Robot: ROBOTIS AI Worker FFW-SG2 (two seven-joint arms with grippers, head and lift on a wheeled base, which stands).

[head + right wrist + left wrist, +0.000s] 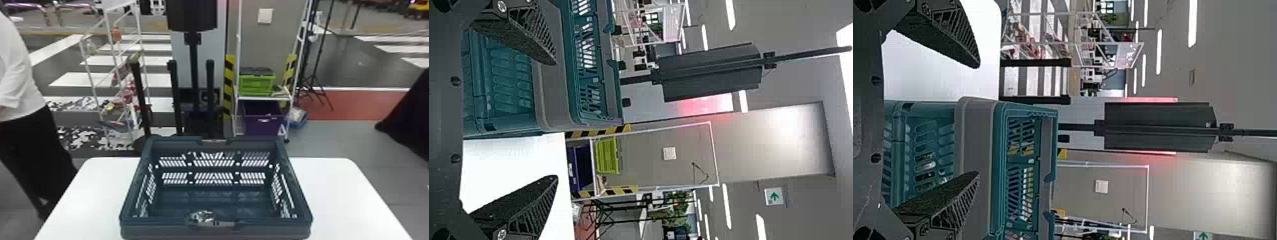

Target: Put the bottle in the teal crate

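The teal crate (159,231) stands upright on the white table. A shiny, clear object, apparently the bottle (201,216), lies low inside against its front wall, partly hidden by the rim. Through the slots of the crate (973,145) in the left wrist view, something pale and shiny glints. My left gripper (978,120) is open in front of the crate's left front part, nothing between its fingers. Open and holding nothing, my right gripper (555,120) is before the right front corner of the crate (549,95).
Bare table (338,198) extends on both sides of the crate. Beyond the table are a wire rack (107,19) at left, a black stand (193,70) and a shelf with a green crate (257,84) and a purple bin (263,123).
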